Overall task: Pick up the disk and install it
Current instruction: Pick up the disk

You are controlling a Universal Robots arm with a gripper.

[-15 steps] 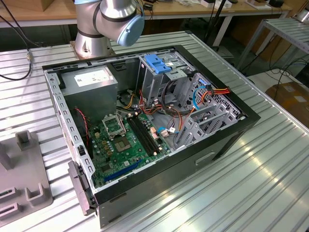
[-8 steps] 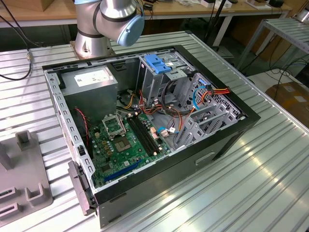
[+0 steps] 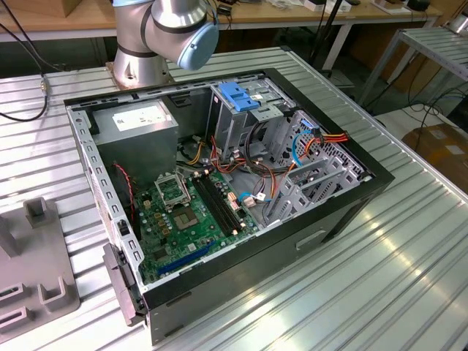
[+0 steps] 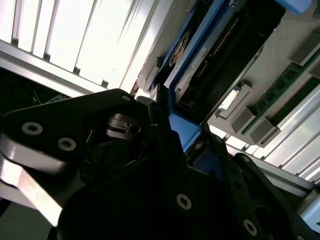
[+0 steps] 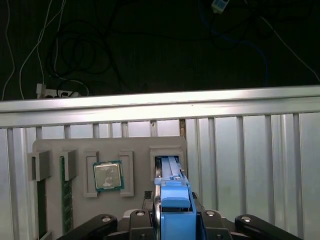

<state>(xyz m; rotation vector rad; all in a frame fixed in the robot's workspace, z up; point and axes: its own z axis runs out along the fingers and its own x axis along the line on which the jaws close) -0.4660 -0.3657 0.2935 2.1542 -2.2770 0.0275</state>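
First wrist view looks down past the gripper onto a grey holder lying on the ribbed metal table. The disk stands on edge in one of the holder's slots with its blue rail uppermost. The jaws are closed on the end tab of that rail. A square processor chip lies in the pocket next to the disk's slot, and a green memory stick stands in a narrow slot beyond the chip.

The second wrist view shows the disk from close by, with its dark body, a connector row and the blue rail running into the grip.

In the exterior view an open computer case sits mid-table. The arm's base is at about eleven o'clock from it and the grey holder at about eight o'clock. Inside the case, a grey power box lies at ten o'clock. A blue bracket tops the drive cage at twelve o'clock.
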